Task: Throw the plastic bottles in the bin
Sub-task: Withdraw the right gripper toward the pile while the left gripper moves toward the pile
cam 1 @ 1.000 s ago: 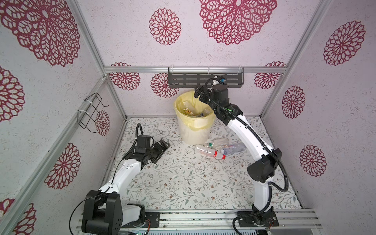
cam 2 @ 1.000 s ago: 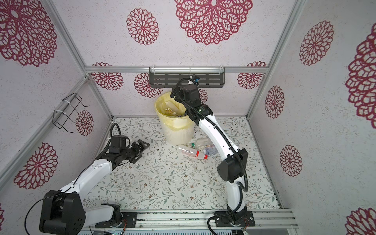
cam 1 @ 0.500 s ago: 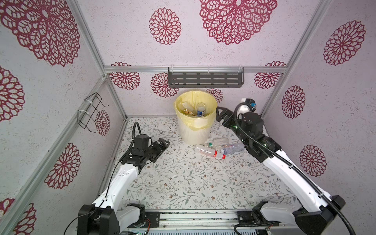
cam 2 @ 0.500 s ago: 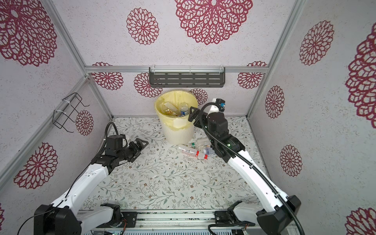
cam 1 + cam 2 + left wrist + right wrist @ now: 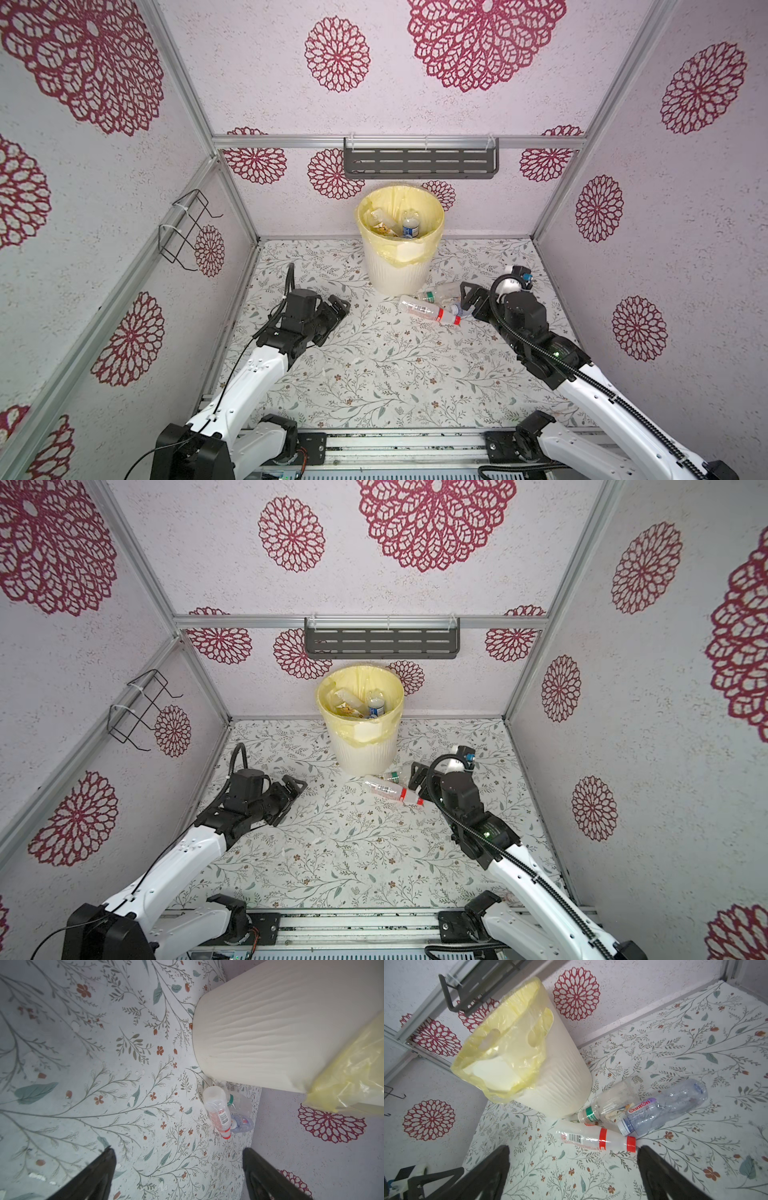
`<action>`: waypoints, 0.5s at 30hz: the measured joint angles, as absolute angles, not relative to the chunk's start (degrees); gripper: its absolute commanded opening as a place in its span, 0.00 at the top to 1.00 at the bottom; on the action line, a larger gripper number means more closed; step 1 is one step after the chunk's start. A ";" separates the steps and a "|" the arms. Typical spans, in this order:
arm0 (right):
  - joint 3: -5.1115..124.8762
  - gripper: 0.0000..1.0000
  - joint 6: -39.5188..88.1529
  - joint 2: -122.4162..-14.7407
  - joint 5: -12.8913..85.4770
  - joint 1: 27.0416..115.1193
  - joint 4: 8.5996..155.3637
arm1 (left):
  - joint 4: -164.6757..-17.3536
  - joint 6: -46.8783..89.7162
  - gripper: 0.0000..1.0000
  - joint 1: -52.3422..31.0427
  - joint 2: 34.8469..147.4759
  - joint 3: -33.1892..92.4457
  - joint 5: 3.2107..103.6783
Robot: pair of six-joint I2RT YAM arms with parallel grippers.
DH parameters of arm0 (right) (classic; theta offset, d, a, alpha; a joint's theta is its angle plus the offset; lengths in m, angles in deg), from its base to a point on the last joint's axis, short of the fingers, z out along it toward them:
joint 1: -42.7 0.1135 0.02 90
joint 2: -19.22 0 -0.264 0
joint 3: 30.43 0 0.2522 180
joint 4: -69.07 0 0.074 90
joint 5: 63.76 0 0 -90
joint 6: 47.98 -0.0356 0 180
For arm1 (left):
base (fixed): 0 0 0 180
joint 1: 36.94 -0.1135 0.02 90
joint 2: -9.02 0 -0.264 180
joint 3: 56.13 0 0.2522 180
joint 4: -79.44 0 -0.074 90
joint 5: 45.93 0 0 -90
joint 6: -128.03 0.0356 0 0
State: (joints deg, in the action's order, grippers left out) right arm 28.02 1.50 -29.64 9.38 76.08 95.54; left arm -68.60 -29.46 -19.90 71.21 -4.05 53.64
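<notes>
Although several bottles [image 5: 409,227] already lie in the bin [image 5: 395,272], three floor bottles [image 5: 591,1140] wait just ahead of the right pincer [image 5: 573,1151], spread and empty; the left pincer [image 5: 178,1150] likewise gapes, farther off.

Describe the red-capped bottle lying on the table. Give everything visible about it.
The red-capped bottle is clear plastic and looks empty. It has a red screw cap, a red neck band and a see-through label with red print and a barcode. It lies on its side on the floral table, just in front of the bin. Its cap end is close to the Ganten bottle; whether they touch is unclear. The open right gripper is near but not gripping it.
</notes>
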 measured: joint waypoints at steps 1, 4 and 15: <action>26.33 0.01 1.83 -29.42 10.06 76.04 95.28 | -68.58 -30.46 0.03 -19.25 70.86 -4.90 52.63; 22.03 0.01 3.10 -29.84 11.78 75.95 95.21 | -68.47 -33.17 0.03 -17.48 70.97 -5.88 49.99; 19.34 0.01 9.13 -32.50 14.56 75.43 95.61 | -68.56 -41.35 0.03 -8.67 79.21 -0.16 40.50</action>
State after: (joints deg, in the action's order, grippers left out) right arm 19.34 9.13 -32.50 14.56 75.43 95.61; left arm -68.56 -41.35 -8.67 79.21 -0.16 40.50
